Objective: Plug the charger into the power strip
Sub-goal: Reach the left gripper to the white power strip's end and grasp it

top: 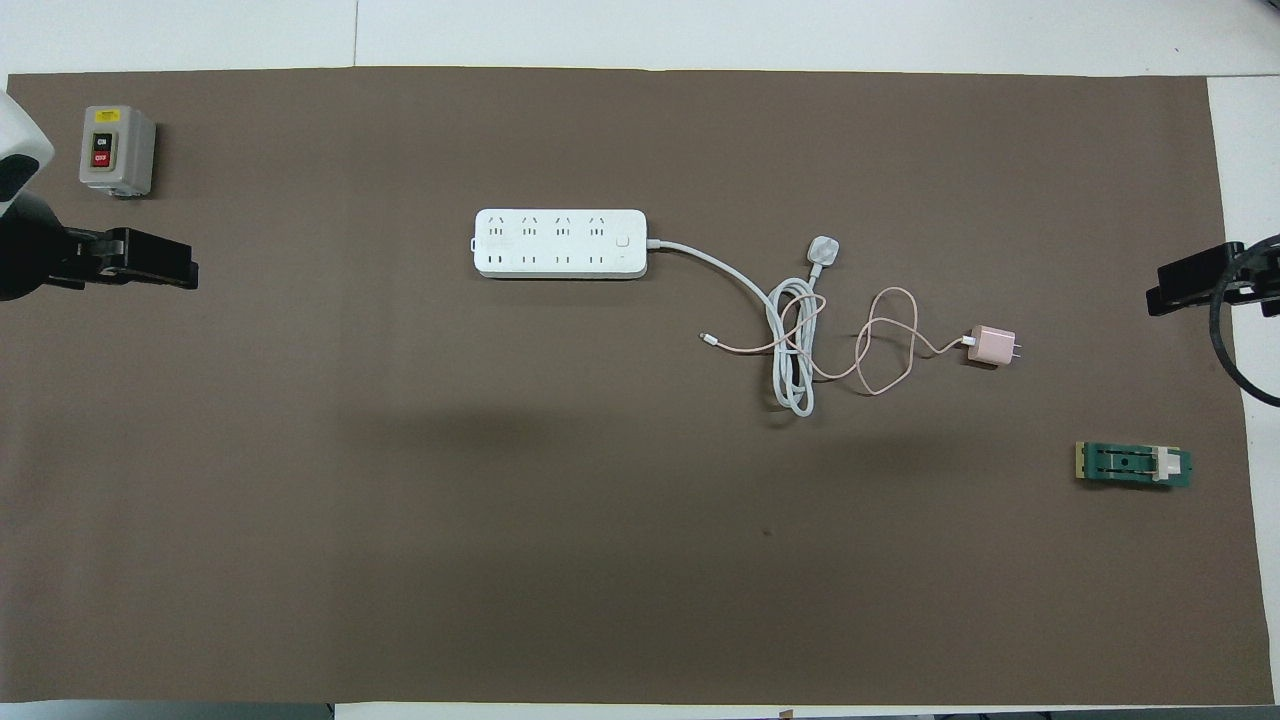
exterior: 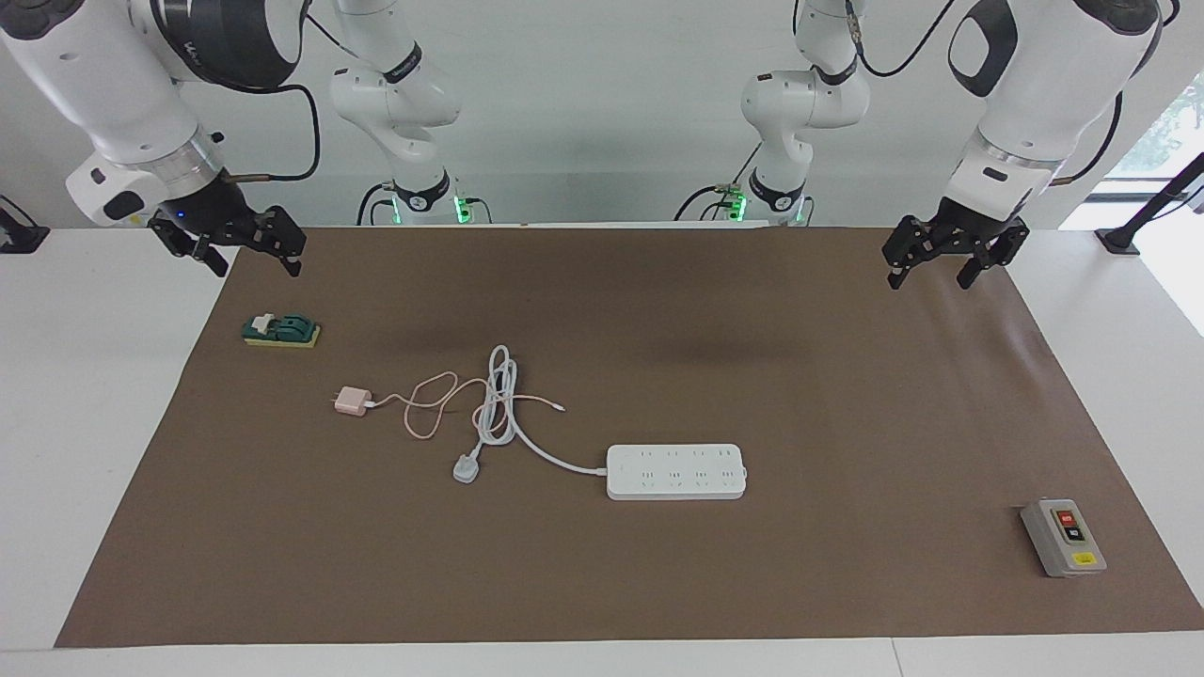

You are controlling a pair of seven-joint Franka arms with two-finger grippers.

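Brown mat (exterior: 847, 395) covers most of the table, nothing started yet. Power strip (exterior: 676, 471) lies flat mid-mat, sockets up, its thick white cord (exterior: 496, 400) coiled toward the right arm's end, white plug (exterior: 467, 468) at the tip. I judge the strip rigid and heavy enough to sit still, though it may slide when I push prongs in. Charger (exterior: 353, 401) lies on its side past the coil, nearer the right arm's end, prongs pointing away from the strip, thin pink cable (exterior: 428, 406) looped across the white cord. Light, hard, smooth little cube; I'd pinch its flat sides, expect cable drag. Right gripper (exterior: 246, 246) and left gripper (exterior: 943, 254) both hang over the mat's opposite sides, fingers spread wide, empty, waiting
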